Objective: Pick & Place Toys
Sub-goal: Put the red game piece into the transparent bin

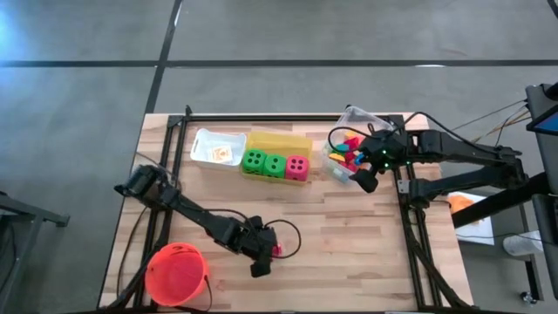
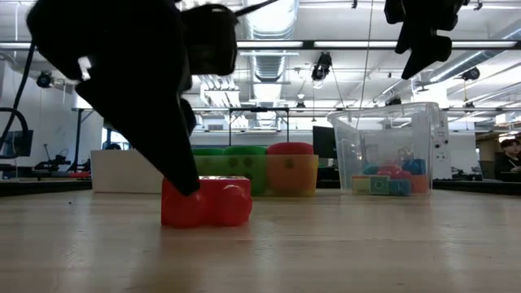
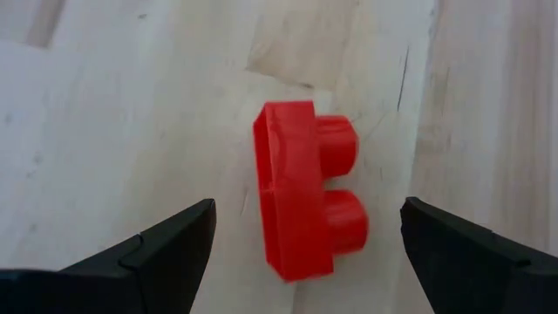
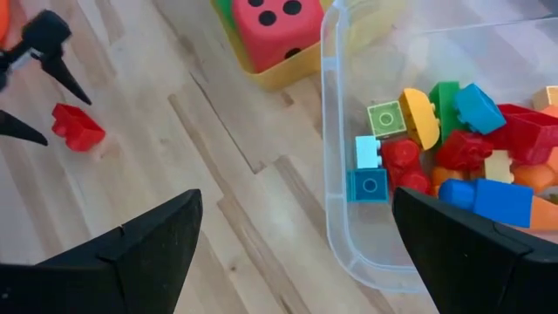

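Right between the left gripper's (image 3: 305,253) spread fingers, the red block (image 3: 307,202) is lying lengthwise, untouched.

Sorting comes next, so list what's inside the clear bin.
The clear bin holds a pile of small blocks: red, blue, green, yellow, orange, and light printed squares. Blocks lower in the pile are covered, and part of the bin lies out of view.

Overhead cam plus table-level cam; both wrist cams share red block (image 3: 307,202).
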You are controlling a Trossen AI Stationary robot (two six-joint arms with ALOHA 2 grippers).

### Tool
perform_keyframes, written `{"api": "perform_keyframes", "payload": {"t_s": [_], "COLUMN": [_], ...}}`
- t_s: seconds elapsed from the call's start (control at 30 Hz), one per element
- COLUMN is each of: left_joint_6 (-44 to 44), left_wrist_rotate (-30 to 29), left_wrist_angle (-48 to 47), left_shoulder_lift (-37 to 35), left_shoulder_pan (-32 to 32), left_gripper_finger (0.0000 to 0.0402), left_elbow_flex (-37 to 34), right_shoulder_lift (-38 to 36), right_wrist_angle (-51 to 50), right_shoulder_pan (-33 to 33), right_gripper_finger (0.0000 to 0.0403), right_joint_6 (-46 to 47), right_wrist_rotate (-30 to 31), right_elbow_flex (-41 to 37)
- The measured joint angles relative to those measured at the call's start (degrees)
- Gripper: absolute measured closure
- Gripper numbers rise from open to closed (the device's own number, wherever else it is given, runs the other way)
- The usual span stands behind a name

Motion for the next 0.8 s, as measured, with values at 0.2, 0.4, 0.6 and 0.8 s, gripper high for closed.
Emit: {"api": "perform_keyframes", "payload": {"t_s": [0.2,0.4,0.6,0.8], "left_joint_6": [0.6,2.7,2.8,1.5], "left_wrist_rotate": [0.9,0.5,0.2,0.4], "left_wrist_angle": [0.7,-2.6,-4.2,-4.9], "left_shoulder_lift": [4.0,6.6,6.6,6.5], "left_shoulder_pan": [0.0,0.0,0.1,0.1], "left_gripper_finger": [0.0051,0.0064,0.0164,0.0254], "left_elbow_flex": [3.0,6.3,6.1,6.1], "right_shoulder_lift": [-0.4,-0.7,-0.9,-1.0], "right_wrist_angle": [0.0,-0.1,-0.2,-0.1], "right_shoulder_pan": [0.0,0.0,0.0,0.0], "right_gripper_finger": [0.0033,0.0033,0.0033,0.0033], "right_joint_6": [0.0,0.0,0.2,0.9], "right_wrist_rotate": [0.0,0.0,0.0,-0.1], "right_elbow_flex": [0.0,0.0,0.0,0.0]}}
